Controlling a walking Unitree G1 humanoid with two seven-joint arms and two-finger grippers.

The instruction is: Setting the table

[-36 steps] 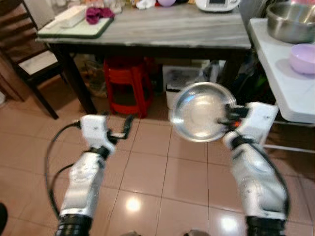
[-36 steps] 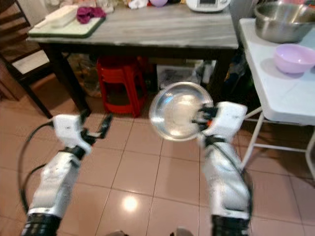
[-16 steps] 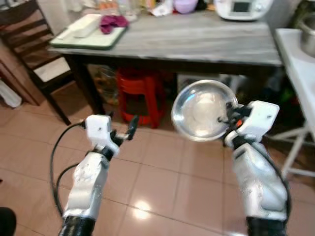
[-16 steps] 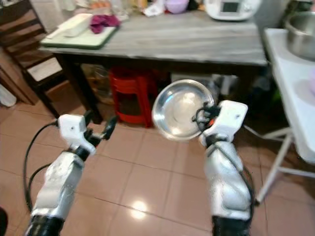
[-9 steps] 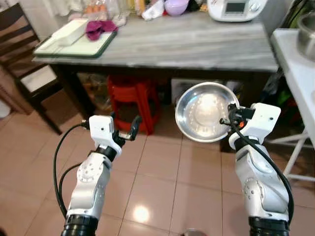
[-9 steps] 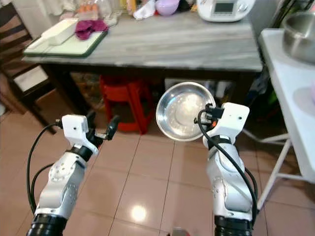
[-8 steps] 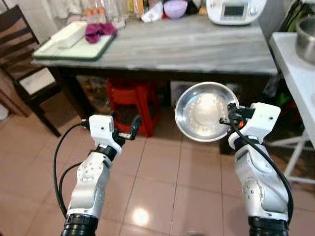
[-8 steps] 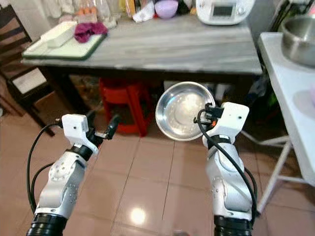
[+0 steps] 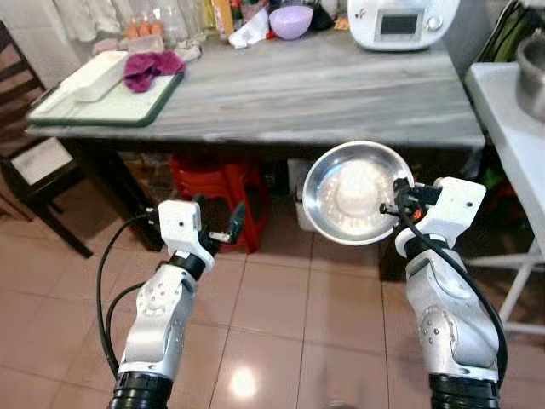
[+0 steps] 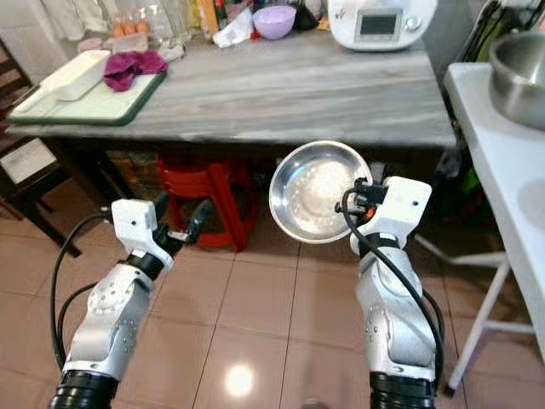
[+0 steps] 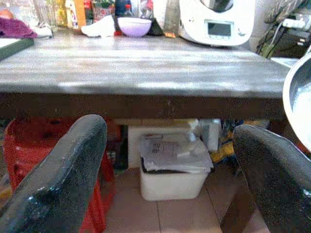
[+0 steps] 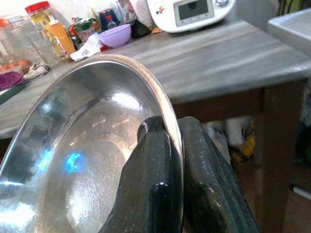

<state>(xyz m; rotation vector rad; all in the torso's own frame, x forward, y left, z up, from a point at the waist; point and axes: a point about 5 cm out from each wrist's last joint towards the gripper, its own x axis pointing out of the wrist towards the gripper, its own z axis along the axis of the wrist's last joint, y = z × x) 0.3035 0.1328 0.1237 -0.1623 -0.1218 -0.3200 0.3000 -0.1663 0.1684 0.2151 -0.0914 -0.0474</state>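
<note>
A shiny steel plate [image 9: 356, 192] hangs tilted in the air in front of the grey marble-topped table [image 9: 281, 89], its hollow face turned toward me. My right gripper [image 9: 394, 204] is shut on the plate's right rim; in the right wrist view both black fingers [image 12: 160, 165] pinch the rim [image 12: 165, 114]. My left gripper [image 9: 230, 226] is held out open at the left, in front of the table edge, with nothing between its fingers [image 11: 63, 165]. The plate's edge [image 11: 296, 107] shows in the left wrist view.
On the table stand a green tray [image 9: 102, 89] with a white box and a purple cloth, a purple bowl [image 9: 292, 21], jars and a white appliance [image 9: 400, 21]. Under it are a red stool [image 9: 213, 183] and a white bin [image 11: 170, 170]. A white side table [image 9: 511, 111] stands right, a dark chair [image 9: 25, 162] left.
The camera has come closer to the table and the view has shifted; the table looms larger. The right gripper keeps the plate held the same way, and the left stays open.
</note>
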